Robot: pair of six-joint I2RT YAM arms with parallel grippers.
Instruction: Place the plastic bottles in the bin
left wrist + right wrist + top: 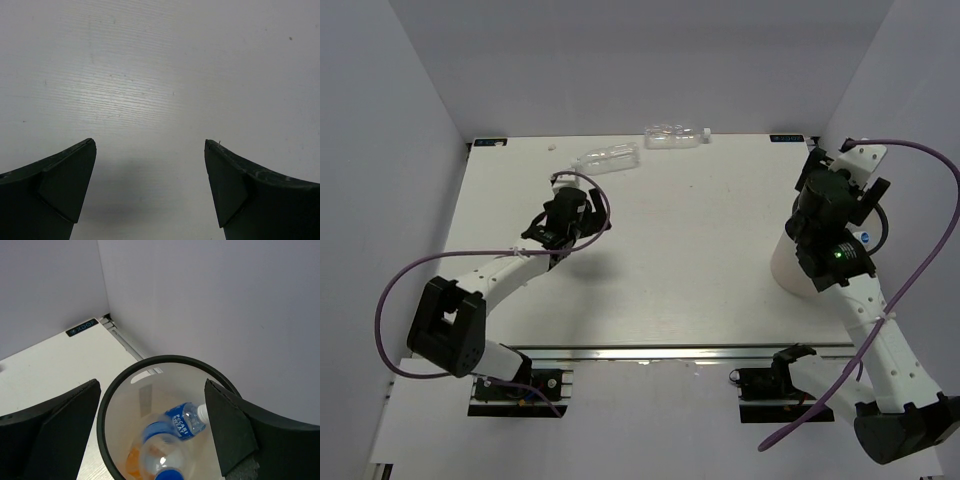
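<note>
Right wrist view: the right jaws are spread wide with nothing between them, and the bin (172, 359) sits directly beneath, filling the lower centre of the frame. Three bottles are seen inside it: a blue-labelled bottle (179, 423) lying slantwise, a second blue-capped bottle (156, 456) at the bottom edge of the frame, and an orange bottle (132, 460) partly hidden at the lower left of the bin's floor.

In the left wrist view the left jaws are also held wide and empty, and only bare worktop (160, 75) is framed between them.

In the top external view the bin is mostly hidden under the right arm at the right of the frame, while the left arm reaches toward the upper left. Beyond it, along the top edge of the worktop, two clear bottles are left lying on their sides: the nearer clear bottle (608, 158) just above the left jaws, and the farther clear bottle (675, 135) to its right.

Three of five are judged binned, so the step in hand is taken to be the fetching of the nearer clear bottle. For that, the left jaws would need to be carried up-frame, set across the bottle's body, lowered and closed. A long carry to the bin at the right would then be needed.
</note>
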